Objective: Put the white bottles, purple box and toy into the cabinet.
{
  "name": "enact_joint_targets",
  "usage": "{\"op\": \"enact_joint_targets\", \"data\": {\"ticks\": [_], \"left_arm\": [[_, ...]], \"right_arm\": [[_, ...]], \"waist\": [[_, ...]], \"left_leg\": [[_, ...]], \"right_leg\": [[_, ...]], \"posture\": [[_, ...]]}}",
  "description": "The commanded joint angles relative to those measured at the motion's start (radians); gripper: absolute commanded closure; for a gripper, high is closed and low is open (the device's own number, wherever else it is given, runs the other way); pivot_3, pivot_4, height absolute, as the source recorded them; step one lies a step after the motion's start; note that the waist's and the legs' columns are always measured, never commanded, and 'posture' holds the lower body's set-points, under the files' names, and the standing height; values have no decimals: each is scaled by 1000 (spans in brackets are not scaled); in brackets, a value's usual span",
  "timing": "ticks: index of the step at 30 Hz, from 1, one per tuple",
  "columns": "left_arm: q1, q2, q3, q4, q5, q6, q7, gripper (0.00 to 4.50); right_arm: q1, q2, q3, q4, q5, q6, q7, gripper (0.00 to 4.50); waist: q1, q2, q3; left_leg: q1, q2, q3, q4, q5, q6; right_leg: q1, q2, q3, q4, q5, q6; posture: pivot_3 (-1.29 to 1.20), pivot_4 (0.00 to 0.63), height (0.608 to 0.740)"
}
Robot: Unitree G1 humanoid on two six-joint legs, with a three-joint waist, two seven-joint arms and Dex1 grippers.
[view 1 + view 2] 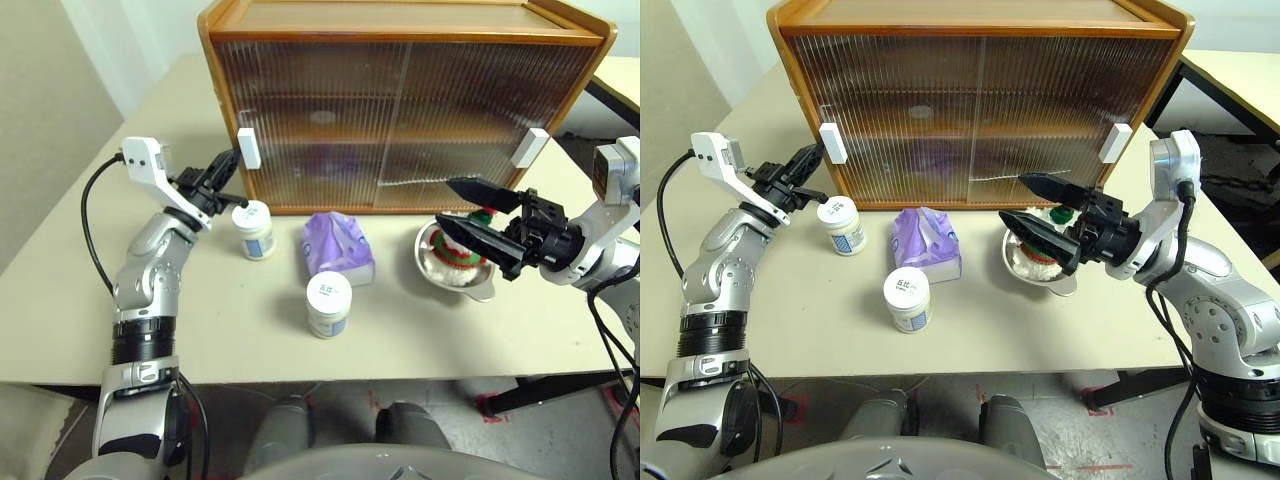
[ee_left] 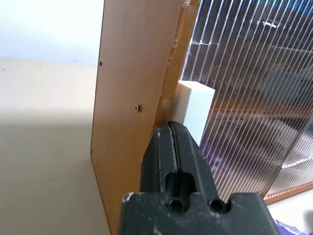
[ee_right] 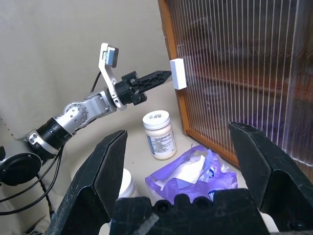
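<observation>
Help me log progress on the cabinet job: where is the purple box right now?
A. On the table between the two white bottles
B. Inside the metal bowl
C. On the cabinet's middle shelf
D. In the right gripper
A: the purple box lies on the table in front of the shut cabinet, with one white bottle beside it and the other nearer the robot.

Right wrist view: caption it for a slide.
Open right gripper overlooks purple box and bottle; shut left gripper at cabinet handle.
</observation>
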Motion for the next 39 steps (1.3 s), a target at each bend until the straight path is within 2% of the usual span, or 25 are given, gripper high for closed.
{"op": "enact_joint_targets", "data": {"ticks": [1, 39], "left_arm": [[-16, -8, -16, 30, 14, -11, -17, 4475], [-213, -64, -194, 136, 102, 37, -108, 4475]], "right_arm": [[10, 2, -26, -18, 9, -8, -5, 0], [34, 15, -45, -69, 31, -1, -64, 0]], "waist": [[-2, 0, 0], [-29, 0, 0]], "left_leg": [[0, 0, 0, 0, 0, 0], [0, 1, 1, 4, 2, 4]], "right_leg": [[0, 0, 0, 0, 0, 0], [1, 5, 6, 1, 2, 3]], "posture": [[-28, 0, 740], [-84, 0, 740]]}}
